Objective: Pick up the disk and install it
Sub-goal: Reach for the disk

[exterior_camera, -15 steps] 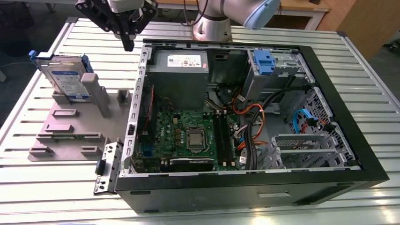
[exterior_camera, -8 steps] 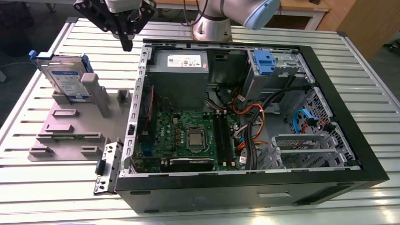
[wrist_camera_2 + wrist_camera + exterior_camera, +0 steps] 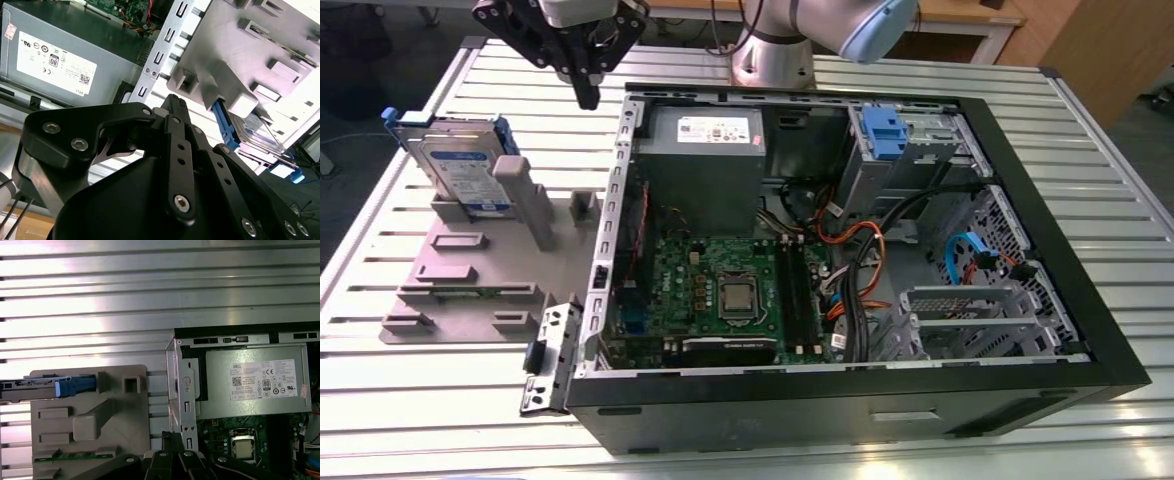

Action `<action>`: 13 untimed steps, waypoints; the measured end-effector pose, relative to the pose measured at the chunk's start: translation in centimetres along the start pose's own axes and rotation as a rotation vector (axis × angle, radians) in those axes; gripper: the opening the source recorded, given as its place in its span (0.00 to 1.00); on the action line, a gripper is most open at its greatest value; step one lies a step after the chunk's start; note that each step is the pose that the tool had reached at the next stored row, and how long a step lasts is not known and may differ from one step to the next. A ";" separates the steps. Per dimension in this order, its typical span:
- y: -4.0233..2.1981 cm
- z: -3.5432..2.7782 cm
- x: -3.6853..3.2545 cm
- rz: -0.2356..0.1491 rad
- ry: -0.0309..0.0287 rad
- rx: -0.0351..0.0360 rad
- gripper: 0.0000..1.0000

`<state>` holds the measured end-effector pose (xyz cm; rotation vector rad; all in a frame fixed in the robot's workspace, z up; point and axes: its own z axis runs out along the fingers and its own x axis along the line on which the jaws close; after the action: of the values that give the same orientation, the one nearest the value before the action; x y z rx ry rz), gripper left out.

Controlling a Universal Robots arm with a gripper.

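Currently the work stands at the approach to the pick-up, by my reading: nothing has been lifted. In the exterior view the gripper (image 3: 587,95) hangs in the air at about 11 o'clock in the scene, above the slatted metal table (image 3: 400,400) and just off the far corner of the open computer case (image 3: 854,390). Its black fingers appear pressed together with nothing between them; the second wrist view shows them meeting at one tip.

The disk (image 3: 458,165) stands on edge in a grey fixture plate (image 3: 467,270) at about 9 o'clock in the scene. It is silver with a white-and-blue label, framed by a blue carrier. From the gripper it lies toward 7 o'clock, lower down and clearly apart. In the first wrist view the disk (image 3: 30,390) appears edge-on, as a thin grey and blue bar on that plate.

Inside the case, the grey power supply (image 3: 700,150) sits at about 11 o'clock. The grey drive cage (image 3: 907,140) with its blue clip sits at about 1 o'clock.

Judging from this, a grasp calls for the fingers to part wide enough to straddle the disk's thin upper edge. The tool would need to line up squarely over that edge, clear of the grey posts beside it.
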<state>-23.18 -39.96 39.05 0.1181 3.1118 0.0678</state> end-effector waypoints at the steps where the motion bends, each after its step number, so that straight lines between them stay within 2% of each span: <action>1: 0.00 0.00 0.03 0.000 0.0000 0.0000 0.11; 13: -0.04 0.03 0.56 0.000 0.0000 0.0000 0.11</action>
<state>-23.74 -39.96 39.01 0.1180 3.1117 0.0679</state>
